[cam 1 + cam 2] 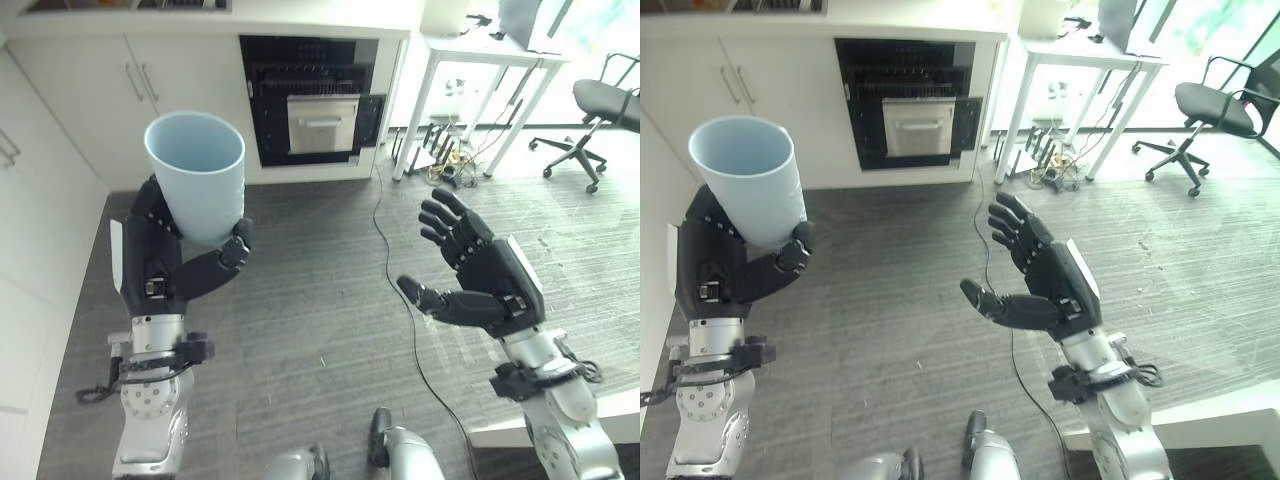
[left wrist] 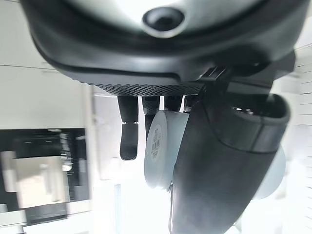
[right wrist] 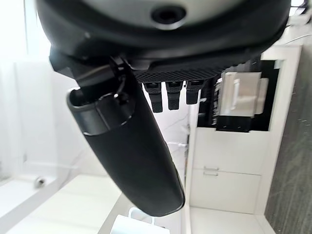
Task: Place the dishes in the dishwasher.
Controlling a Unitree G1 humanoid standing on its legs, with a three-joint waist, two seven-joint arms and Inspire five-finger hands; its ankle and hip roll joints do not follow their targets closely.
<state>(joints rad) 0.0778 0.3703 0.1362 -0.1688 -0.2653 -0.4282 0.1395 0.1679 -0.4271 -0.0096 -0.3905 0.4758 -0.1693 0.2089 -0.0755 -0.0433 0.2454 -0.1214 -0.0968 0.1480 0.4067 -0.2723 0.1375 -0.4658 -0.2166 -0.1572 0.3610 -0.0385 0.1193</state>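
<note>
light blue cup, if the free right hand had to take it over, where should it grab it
Probably the upper wall just below the rim of the light blue cup, coming in from the robot's right. The cup is upright, mouth up, and the left hand already wraps its lower part. The right hand is open, holding nothing.

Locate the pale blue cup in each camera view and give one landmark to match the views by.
Left eye view: the pale blue cup is upper left, upright, held in the left hand.
Right eye view: the cup is nearer the left edge, in the same hand.
Left wrist view: its base faces the camera between fingers and thumb.
Right wrist view: not in it.
Shared landmark: the open dishwasher, also seen in both wrist views.
</note>
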